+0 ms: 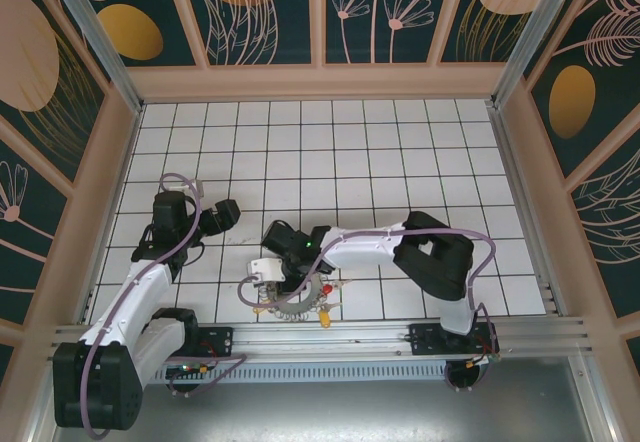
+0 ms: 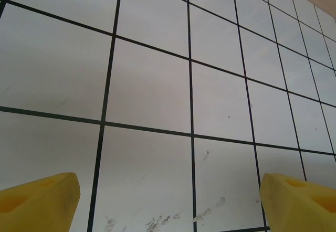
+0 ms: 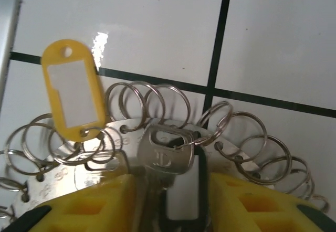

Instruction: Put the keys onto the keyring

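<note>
Down at the near edge of the tiled table (image 1: 400, 162), glossy white squares with thin black grout lines, the keyring (image 1: 300, 304) lies flat, just ahead of the rail between the two arm bases. Close in from the right wrist, the keyring (image 3: 63, 175) is a dull grey metal plate with small holes punched along its rim. Thin wire split rings (image 3: 149, 103) loop out of those holes all the way round, shiny and overlapping. One of them carries a yellow plastic tag (image 3: 71, 87), a rounded oblong with a pale paper window, lying out over the tile; from above the same yellow tag (image 1: 325, 314) is at the ring's near-left edge.

The right gripper (image 3: 170, 182) sits over the plate. Its chunky yellow pads are part open, either side of the silver key (image 3: 165, 150), a smooth, square-shouldered key with a stamped head, and a black-framed tag (image 3: 184, 198) is beside it.

The left gripper (image 1: 228, 212) is well off to the left. From its own wrist, the left gripper (image 2: 168, 203) is spread wide, its yellow fingertips (image 2: 39, 198) at the frame's corners with nothing but scuffed tile between them.
</note>
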Robot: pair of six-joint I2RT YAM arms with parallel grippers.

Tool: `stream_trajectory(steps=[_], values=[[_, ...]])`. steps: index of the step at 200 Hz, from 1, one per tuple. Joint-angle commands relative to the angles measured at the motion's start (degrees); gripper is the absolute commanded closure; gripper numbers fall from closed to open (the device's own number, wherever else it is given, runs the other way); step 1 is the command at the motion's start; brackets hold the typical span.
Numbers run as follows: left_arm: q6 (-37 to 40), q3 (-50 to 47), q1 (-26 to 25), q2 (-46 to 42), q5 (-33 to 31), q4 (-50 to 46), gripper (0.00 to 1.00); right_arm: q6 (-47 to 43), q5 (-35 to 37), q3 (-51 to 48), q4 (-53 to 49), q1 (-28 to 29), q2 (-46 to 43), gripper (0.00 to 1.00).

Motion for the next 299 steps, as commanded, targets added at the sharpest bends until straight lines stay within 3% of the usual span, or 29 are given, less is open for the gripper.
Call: stream_trajectory(steps=[1,48,75,125,208,299], values=[[0.64,0.12,0.41,-0.37,0.47,-0.39,0.11,0.95,3.59,0.96,-5.1,0.33,2.82,0.58],[0.82,0.06,0.4,-0.41,1.04,-0.06,0.11,0.98,5.14,2.48,-7.22,0.96,4.87,0.61],[0.82,-0.05,0.39,-0.83,1.22,0.07,0.12,1.45,4.54,3.06,-7.27,0.96,5.19,0.77],[0.91,-0.14,0.39,-1.2,1.58,0.4,0.12,0.53,2.75,4.89,-10.81,1.08,5.61,0.7],[0.56,-0.4,0.42,-1.64,1.64,0.61,0.12,1.72,6.62,4.15,-8.3,1.85,3.64,0.87],[0.38,-0.57,0.39,-2.26,1.74,0.91,0.12,1.03,7.58,7.01,-10.72,1.51,-2.81,0.9]])
